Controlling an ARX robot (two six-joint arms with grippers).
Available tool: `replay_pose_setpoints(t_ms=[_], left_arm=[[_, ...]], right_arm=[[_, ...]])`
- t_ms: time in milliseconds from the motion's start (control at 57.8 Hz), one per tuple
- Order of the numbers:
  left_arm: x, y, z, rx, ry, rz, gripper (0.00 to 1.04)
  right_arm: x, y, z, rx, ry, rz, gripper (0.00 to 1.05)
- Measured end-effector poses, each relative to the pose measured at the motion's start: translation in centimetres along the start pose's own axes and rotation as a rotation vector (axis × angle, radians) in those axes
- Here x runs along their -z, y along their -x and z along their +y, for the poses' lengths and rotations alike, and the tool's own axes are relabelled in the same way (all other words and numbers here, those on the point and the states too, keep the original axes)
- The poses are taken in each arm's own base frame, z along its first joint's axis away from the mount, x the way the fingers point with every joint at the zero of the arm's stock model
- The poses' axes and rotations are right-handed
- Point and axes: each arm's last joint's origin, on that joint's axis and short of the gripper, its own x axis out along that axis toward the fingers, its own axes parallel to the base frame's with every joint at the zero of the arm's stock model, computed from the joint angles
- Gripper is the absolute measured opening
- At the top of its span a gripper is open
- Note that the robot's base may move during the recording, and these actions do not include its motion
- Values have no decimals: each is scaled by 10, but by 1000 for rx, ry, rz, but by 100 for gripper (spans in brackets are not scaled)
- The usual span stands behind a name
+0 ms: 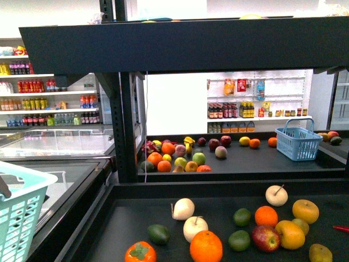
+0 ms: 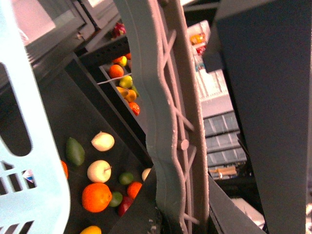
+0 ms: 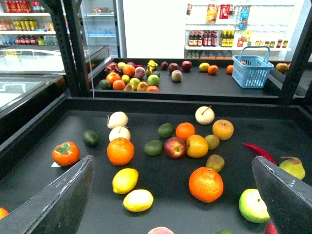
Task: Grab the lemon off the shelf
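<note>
The lemon, a bright-yellow oval, lies on the near tray of the black shelf, with a second, paler yellow oval fruit just beside it. My right gripper is open and empty. It hovers above the tray, and both yellow fruits lie between its fingers, nearer this left one. My left gripper is shut on the grey basket handle. The pale-teal basket hangs at the shelf's left side. In the front view the shelf tray shows, but the lemon is out of frame.
Near the lemon lie two oranges, a persimmon, a red apple, a green apple and a red chili. A black upright and a dark upper tier frame the tray. A blue basket stands on the farther tray.
</note>
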Motion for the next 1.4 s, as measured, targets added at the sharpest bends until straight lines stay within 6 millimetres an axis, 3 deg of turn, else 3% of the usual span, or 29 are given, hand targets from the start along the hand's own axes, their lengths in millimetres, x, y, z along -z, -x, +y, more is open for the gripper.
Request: replay_pose_setpoints(t_ms=[138, 277, 467, 865, 1003, 1263, 1315, 1401], left_arm=[[13, 13, -26, 78, -107, 55, 11], [47, 15, -38, 158, -162, 178, 10], [104, 0, -36, 204, -139, 346, 10], [200, -41, -69, 377, -163, 577, 10], [216, -50, -82, 419, -150, 614, 10], [220, -53, -93, 446, -155, 591, 10], [220, -53, -93, 445, -154, 592, 10], [221, -53, -94, 446, -154, 594, 10]], right_arm=[[0, 0, 0, 0, 0, 0, 97], [0, 0, 0, 0, 0, 0, 97], [0, 0, 0, 0, 0, 0, 97], [0, 0, 0, 0, 0, 0, 97], [0, 0, 0, 0, 0, 0, 97], [0, 0, 0, 9, 2, 5, 97], [4, -3, -1, 117, 38, 164, 97], [10, -17, -1, 101, 32, 360, 97]])
